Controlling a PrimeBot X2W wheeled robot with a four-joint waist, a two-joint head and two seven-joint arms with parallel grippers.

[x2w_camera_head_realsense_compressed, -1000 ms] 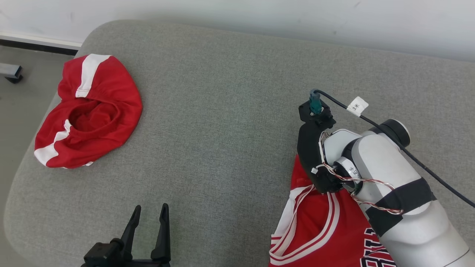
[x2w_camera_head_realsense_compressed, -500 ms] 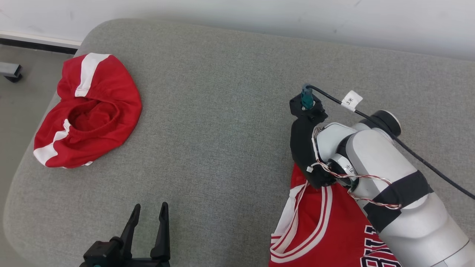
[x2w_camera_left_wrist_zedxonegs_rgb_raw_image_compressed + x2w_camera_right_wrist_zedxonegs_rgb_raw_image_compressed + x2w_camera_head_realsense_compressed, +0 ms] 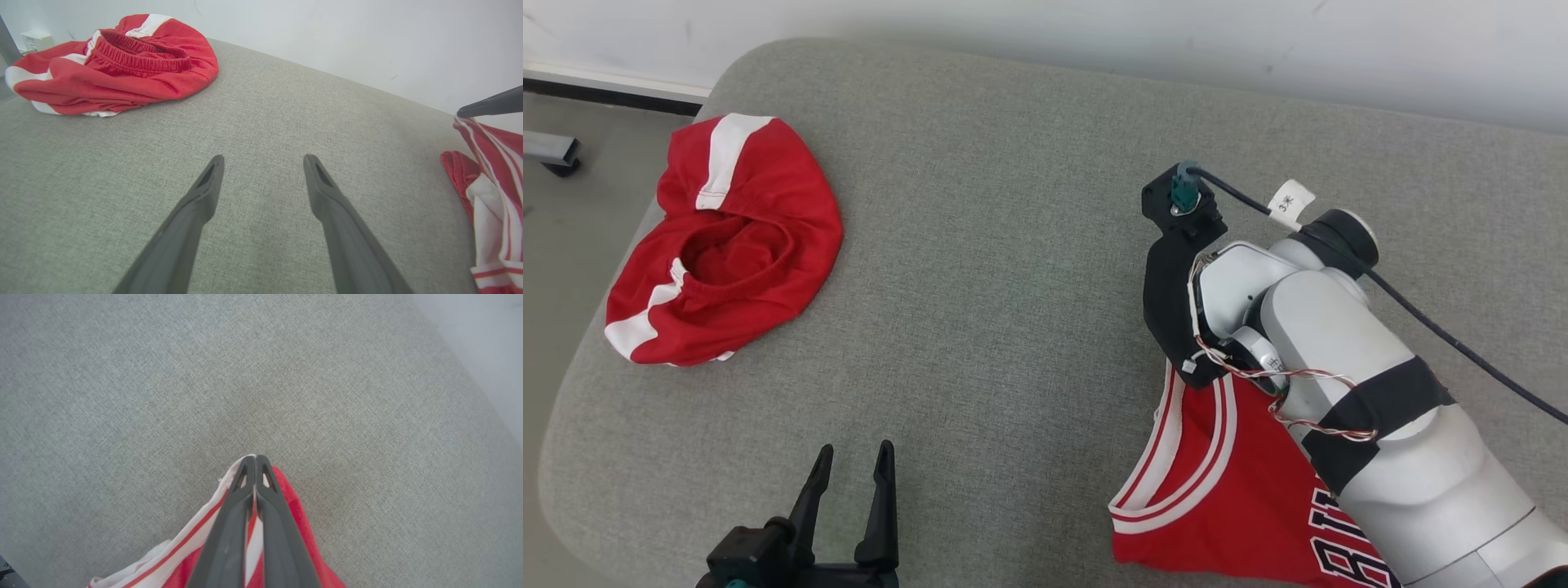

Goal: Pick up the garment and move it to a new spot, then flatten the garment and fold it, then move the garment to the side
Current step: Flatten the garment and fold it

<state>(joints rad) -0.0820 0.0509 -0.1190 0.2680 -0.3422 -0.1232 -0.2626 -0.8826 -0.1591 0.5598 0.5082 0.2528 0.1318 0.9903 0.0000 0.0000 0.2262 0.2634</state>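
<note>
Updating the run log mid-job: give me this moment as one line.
right tool: shut on jersey trim | left tool: open, empty | shorts: lying apart, far left | phase: straightening the jersey

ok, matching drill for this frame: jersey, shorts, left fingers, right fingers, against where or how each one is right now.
1 jersey
2 shorts
3 left fingers
4 right fingers

A spread apart above bare cushion
B bunched in a heap at the cushion's far left corner
C shut on a striped edge
D lifted by one edge, the rest trailing on the cushion

Pairs: 1-D, 2-B, 3-A, 4-C
</note>
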